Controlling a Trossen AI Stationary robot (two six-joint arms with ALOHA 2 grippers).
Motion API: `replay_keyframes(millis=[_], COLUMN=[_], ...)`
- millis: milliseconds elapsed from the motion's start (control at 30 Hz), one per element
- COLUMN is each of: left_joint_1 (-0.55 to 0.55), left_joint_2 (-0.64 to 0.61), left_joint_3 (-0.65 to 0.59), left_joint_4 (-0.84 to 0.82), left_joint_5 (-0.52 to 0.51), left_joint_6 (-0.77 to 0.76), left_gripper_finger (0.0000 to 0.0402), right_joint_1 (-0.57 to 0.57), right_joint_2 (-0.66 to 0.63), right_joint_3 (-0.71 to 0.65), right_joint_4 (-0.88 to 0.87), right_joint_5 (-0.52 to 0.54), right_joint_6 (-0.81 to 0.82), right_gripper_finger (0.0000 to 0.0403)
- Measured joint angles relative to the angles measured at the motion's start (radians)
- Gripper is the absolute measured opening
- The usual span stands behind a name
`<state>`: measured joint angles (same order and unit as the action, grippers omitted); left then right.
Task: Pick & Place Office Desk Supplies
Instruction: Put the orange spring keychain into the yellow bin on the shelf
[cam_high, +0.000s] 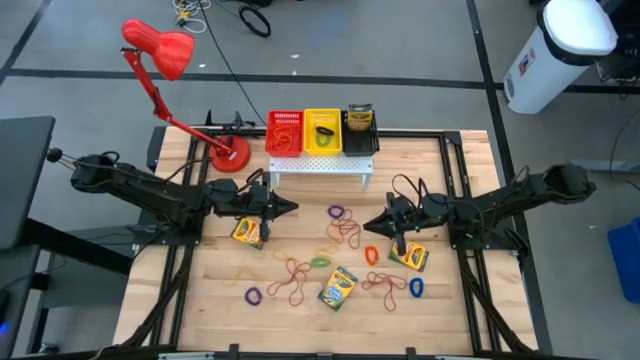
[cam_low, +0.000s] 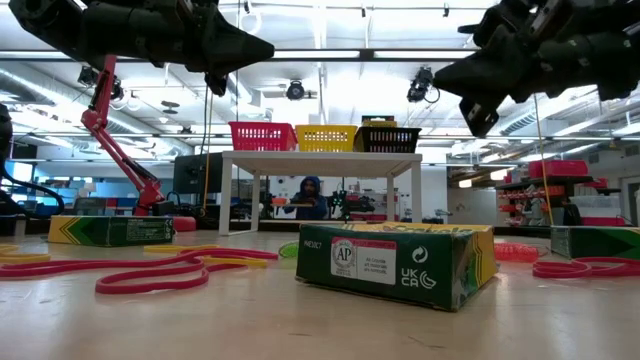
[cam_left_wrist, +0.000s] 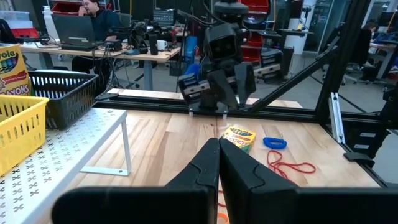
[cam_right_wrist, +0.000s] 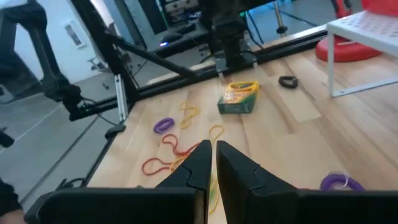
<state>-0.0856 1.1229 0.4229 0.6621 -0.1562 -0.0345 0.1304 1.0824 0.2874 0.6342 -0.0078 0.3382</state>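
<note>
Three small crayon boxes lie flat on my pale wooden table, each yellow and green with printed faces: the left crayon box (cam_high: 247, 232) just below my left gripper (cam_high: 291, 208), the middle crayon box (cam_high: 338, 289) toward the near edge, and the right crayon box (cam_high: 410, 256) just below my right gripper (cam_high: 369, 224). A fourth crayon box (cam_high: 360, 117) stands upright in the black basket (cam_high: 362, 143).

Thin loose rubber bands (cam_high: 345, 230) — red, orange, green, purple, blue — sprawl in loops and tangles between the boxes; from above they are fine lines, and I cannot count them.

Both of my claws are closed with nothing in them, dark fingers pressed tip to tip, hovering above the wood and pointing toward each other across the middle.

At the far edge a white perforated rack (cam_high: 318, 166) carries a red basket (cam_high: 284, 132), a yellow basket (cam_high: 322, 132) and the black one, all of lattice plastic. A glossy red desk lamp (cam_high: 160, 48) leans out past the far left corner — its round base (cam_high: 230, 155) sits beside the rack.
</note>
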Motion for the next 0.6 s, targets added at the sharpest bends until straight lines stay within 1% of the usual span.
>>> replay_keyframes(millis=[100, 200, 300, 433, 600], left_joint_1=[0.0, 0.0, 0.0, 0.0, 0.0], left_joint_2=[0.0, 0.0, 0.0, 0.0, 0.0], left_joint_3=[0.0, 0.0, 0.001, 0.001, 0.001], left_joint_4=[0.0, 0.0, -0.003, -0.003, -0.002], left_joint_5=[0.0, 0.0, 0.0, 0.0, 0.0], left_joint_6=[0.0, 0.0, 0.0, 0.0, 0.0], left_gripper_finger=[0.0012, 0.0012, 0.0012, 0.0012, 0.0012], right_joint_1=[0.01, 0.008, 0.008, 0.007, 0.008], right_joint_2=[0.019, 0.065, 0.131, 0.22, 0.295], right_joint_3=[0.0, 0.01, 0.042, 0.119, 0.208], right_joint_4=[-0.001, 0.0, -0.011, -0.112, -0.25], right_joint_5=[0.001, 0.002, 0.045, 0.074, 0.111], right_joint_6=[-0.002, -0.003, -0.004, -0.01, -0.03], right_gripper_finger=[0.0033, 0.0033, 0.0033, 0.0033, 0.0033])
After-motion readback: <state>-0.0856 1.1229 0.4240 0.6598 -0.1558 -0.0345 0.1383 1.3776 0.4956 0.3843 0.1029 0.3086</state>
